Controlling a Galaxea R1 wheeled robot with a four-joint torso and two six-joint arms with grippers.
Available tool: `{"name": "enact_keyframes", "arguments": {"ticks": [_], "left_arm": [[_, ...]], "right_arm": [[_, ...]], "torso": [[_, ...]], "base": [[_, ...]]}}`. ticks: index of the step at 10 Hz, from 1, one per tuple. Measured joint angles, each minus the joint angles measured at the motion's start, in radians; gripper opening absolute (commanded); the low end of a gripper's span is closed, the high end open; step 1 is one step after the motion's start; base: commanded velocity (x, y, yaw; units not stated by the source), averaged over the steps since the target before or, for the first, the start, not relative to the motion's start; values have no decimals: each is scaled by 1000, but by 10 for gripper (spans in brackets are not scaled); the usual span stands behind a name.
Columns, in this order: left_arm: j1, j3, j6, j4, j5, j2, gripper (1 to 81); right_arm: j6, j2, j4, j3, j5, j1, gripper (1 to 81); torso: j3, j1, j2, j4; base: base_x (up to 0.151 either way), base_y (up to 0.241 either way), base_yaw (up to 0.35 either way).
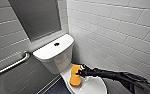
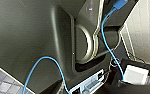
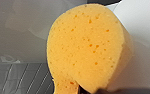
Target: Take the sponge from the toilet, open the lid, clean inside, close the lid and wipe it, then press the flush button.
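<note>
White-tiled walls (image 1: 111, 30) ring the glossy toilet (image 1: 53, 53) (sponge (image 1: 75, 75) in right jaws).

The right arm (image 1: 111, 74) is matte black, slender and jointed, growing bulkier away from its black claw (image 1: 79, 73). The body casing (image 2: 28, 37) is a smooth dark grey moulded shell carrying a silvery curved ring (image 2: 89, 45), thin looping blue cables (image 2: 102, 35) and a white square block (image 2: 135, 74).
</note>
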Motion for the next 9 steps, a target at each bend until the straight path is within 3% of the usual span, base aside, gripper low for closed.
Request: {"name": "enact_keyframes", "arguments": {"ticks": [2,4,9], "left_arm": [[0,0,0,0,0,0,811],[0,0,-1,0,1,0,811],[0,-1,-3,0,0,3,811]], "right_arm": [[0,79,-35,-86,8,-39,10],[0,84,-61,-136,27,-102,10],[0,47,-69,-109,153,-168,10]], "torso": [[0,0,0,0],[0,0,0,0],[0,0,0,0]], "base": [[0,0,0],[0,0,0],[0,0,0]]}}
